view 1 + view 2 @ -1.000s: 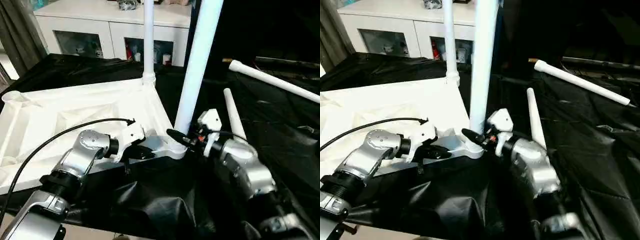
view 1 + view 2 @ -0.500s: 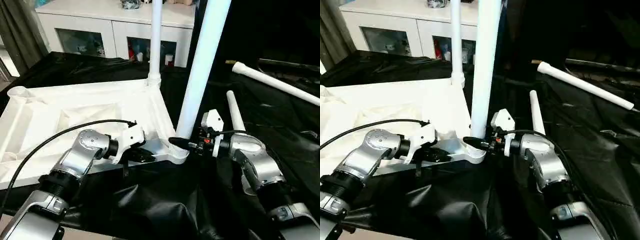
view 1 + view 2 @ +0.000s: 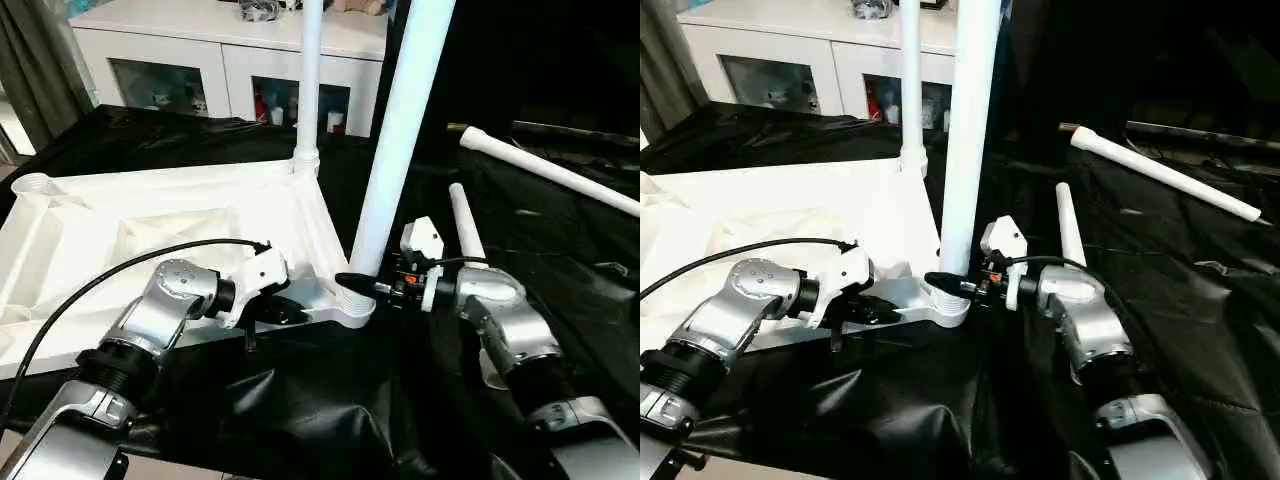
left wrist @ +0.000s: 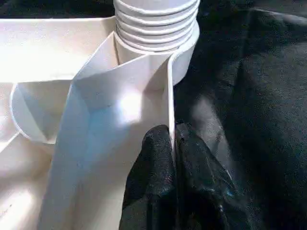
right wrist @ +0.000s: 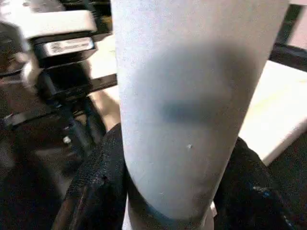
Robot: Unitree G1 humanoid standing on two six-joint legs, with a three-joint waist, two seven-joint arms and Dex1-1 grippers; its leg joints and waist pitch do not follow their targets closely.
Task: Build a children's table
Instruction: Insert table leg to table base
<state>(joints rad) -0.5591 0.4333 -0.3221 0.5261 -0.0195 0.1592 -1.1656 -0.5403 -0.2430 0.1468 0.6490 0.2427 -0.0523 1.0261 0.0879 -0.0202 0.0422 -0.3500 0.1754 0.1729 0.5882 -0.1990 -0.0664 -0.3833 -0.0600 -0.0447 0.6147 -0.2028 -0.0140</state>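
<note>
A furnished room, home-like: a white cabinet (image 3: 215, 60) with glass doors holds small items, a curtain (image 3: 35, 60) hangs beside it, and black sheeting (image 3: 300, 400) covers the worktop.

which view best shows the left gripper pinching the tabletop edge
The left wrist view: the left gripper sits shut on the tabletop rim, beside the leg socket. Both eye views show it from the side; the right wrist view, blurred behind.

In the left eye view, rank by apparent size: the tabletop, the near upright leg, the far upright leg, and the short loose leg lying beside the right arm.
1. tabletop
2. near upright leg, gripped by the right gripper; nearness inflates it
3. far upright leg
4. short loose leg; foreshortened and partly hidden, so its rank against the far leg is unsure
</note>
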